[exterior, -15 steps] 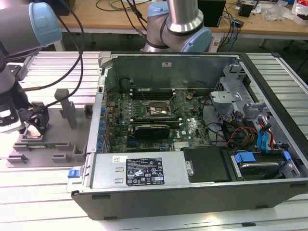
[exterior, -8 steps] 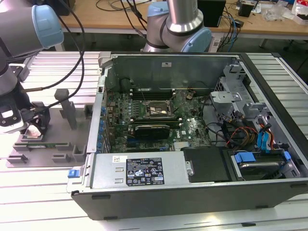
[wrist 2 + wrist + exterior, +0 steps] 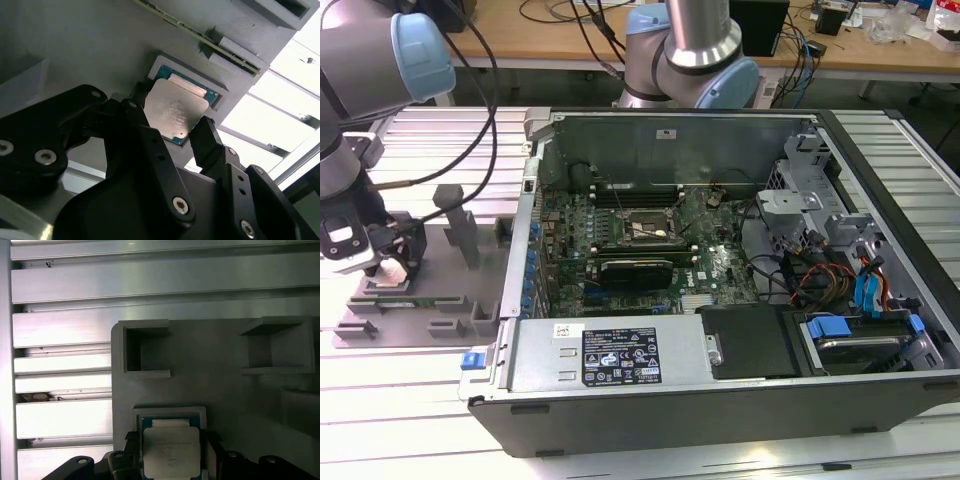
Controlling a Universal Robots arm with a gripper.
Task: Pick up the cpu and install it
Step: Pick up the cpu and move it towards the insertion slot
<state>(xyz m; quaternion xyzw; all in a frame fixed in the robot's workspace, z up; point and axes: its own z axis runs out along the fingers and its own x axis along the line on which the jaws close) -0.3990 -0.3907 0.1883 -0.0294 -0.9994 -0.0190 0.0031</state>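
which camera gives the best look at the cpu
The first wrist view: the flat square silver-grey metal-topped cpu faces the camera, seated in the grey plastic holder. The second wrist view shows it tilted, partly behind the black pincer. In the exterior view it is a pale patch.

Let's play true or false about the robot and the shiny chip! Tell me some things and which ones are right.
1. The cpu lies in a recess of the grey holder. True.
2. The cpu is already inside the computer case. False: it lies on the grey holder, outside the case.
3. The end effector is down at the cpu. True.
4. The computer case is closed up. False: its side is open and the motherboard shows.
5. The grey holder is on the exterior view's right of the case. False: it is on the exterior view's left.
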